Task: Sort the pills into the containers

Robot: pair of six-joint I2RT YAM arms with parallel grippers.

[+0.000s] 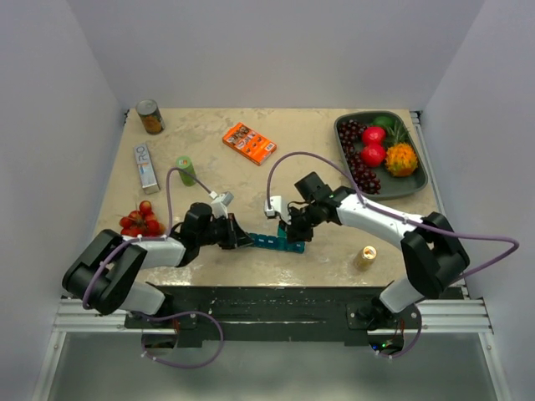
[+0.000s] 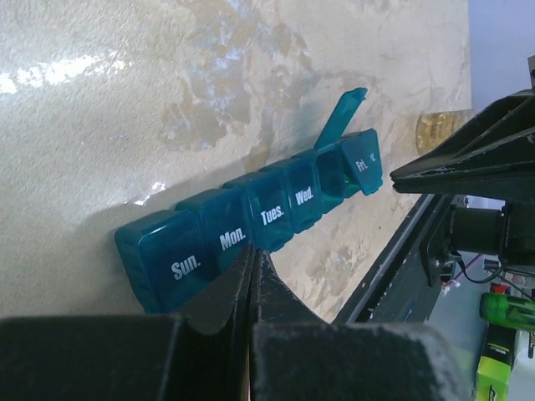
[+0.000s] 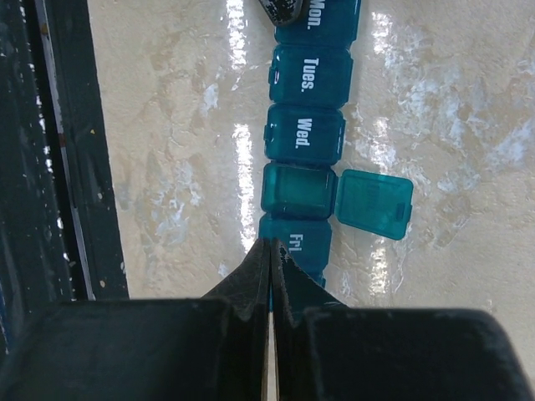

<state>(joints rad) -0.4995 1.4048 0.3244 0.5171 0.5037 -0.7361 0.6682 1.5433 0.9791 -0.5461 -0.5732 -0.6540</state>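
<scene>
The teal-blue pill organizer [image 1: 269, 243] lies near the table's front edge between both grippers. Its lids read Sun., Mon., Tues., Wed. and Fri. in the left wrist view [image 2: 251, 230]. The compartment between Wed. and Fri. stands open [image 3: 298, 190], its lid [image 3: 374, 203] flipped out to the side, and it looks empty. My left gripper [image 2: 253, 257] is shut, tips resting at the Mon./Tues. lids. My right gripper [image 3: 272, 245] is shut, tips at the edge of the Fri. lid. No loose pills show.
A small amber-gold bottle [image 1: 365, 256] stands right of the organizer. A green cylinder [image 1: 185, 170], a white box [image 1: 146, 165], tomatoes [image 1: 140, 221], a can [image 1: 150, 117], an orange box [image 1: 249, 143] and a fruit tray [image 1: 422, 180] lie farther back. The black front rail [image 3: 58, 150] is close.
</scene>
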